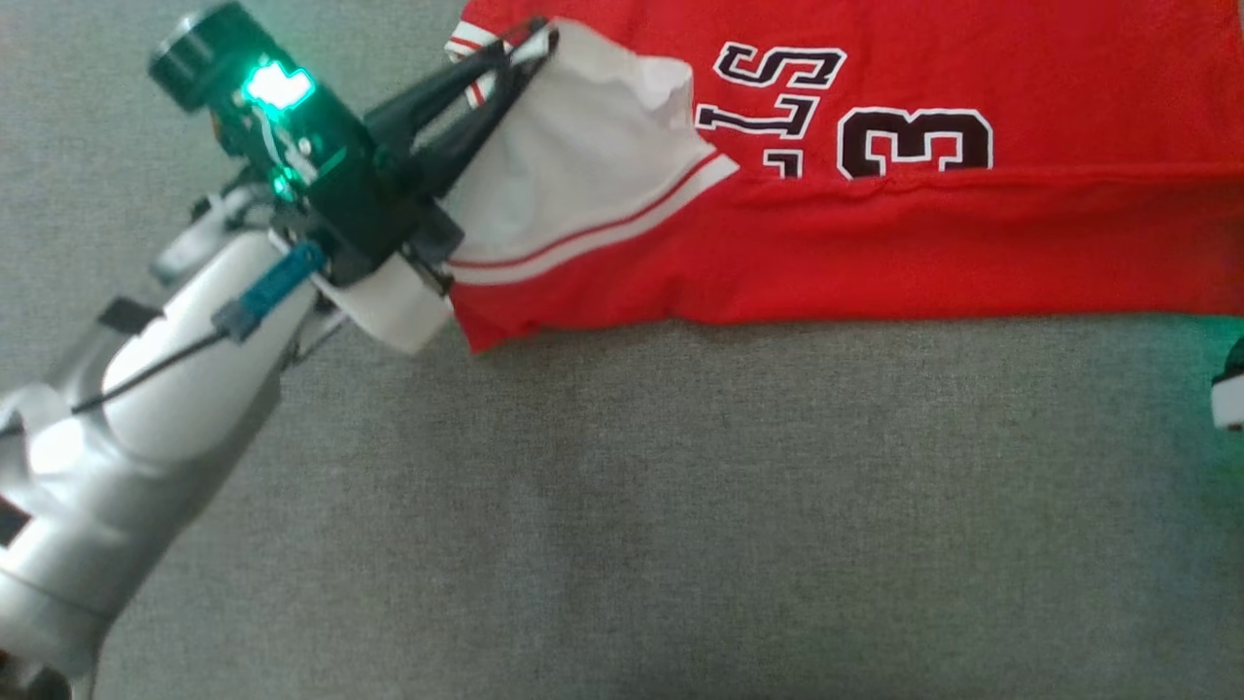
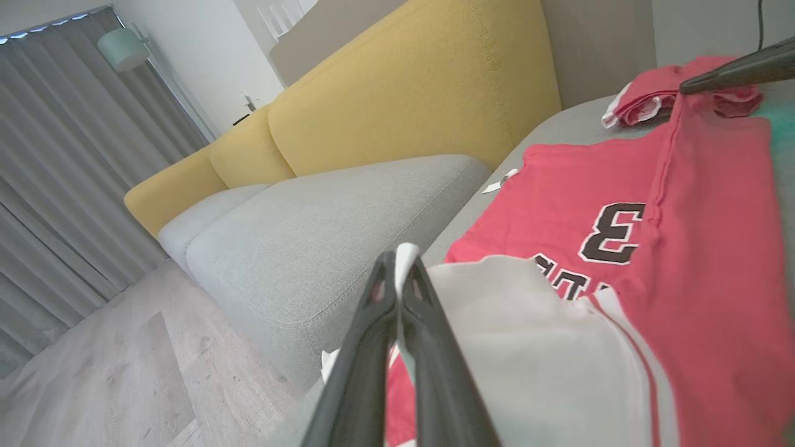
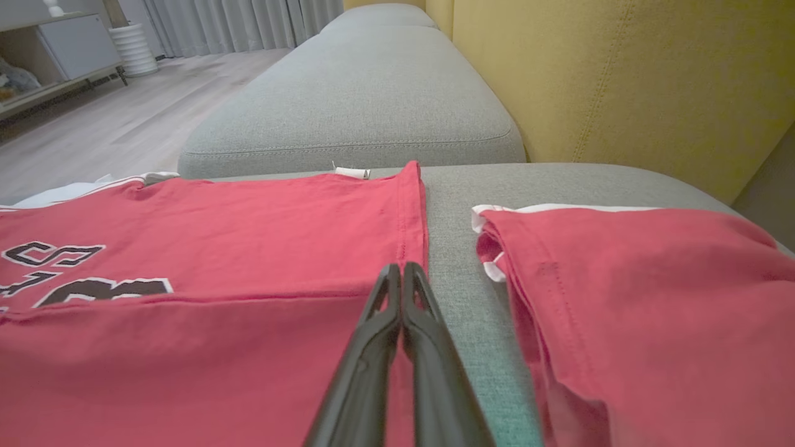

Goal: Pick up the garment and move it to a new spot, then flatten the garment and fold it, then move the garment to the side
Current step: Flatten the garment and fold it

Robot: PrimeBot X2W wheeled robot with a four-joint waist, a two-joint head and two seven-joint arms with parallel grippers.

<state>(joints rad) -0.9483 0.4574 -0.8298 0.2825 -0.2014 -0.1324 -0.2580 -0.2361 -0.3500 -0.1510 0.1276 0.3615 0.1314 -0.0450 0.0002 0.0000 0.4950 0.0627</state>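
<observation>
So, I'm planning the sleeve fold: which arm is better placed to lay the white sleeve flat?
Left, probably: the left pincer is shut on the white sleeve; the right pincer sits shut far along the jersey.

Left arm (image 1: 194,408) — a rounded silver-white shell with black patches; a thin black cable (image 1: 146,374) runs to a blue plug (image 1: 267,292). The wrist block (image 1: 330,175) is black with a glowing green light (image 1: 277,87). Left gripper (image 1: 546,35) and right gripper (image 3: 397,268) — two slim dark fingers each.

Soft, even indoor light, faint shadows. A green lamp (image 1: 279,86) glares, tinting the grey seat (image 1: 1166,408) at the right edge. Wrist views bow outward; near fingers (image 2: 366,372) blur.
</observation>
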